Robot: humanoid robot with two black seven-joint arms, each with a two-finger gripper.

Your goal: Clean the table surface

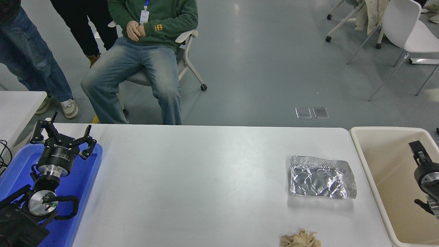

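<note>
The table surface (205, 178) is a wide white top filling the lower picture. On its right part lies a crumpled silver foil tray (320, 177). A wad of beige paper (300, 239) sits at the front edge below it. My right gripper (419, 151) hangs at the right edge over the cream bin (394, 178), open, with nothing in it; both black fingers show. My left gripper (61, 137) is parked open at the lower left above the blue tray (85, 178).
A person (144, 58) sits on a wheeled chair just beyond the far edge, and two more people stand at the top left. A smaller white table's corner (17, 106) shows at the left. White chairs (408, 31) stand at the top right.
</note>
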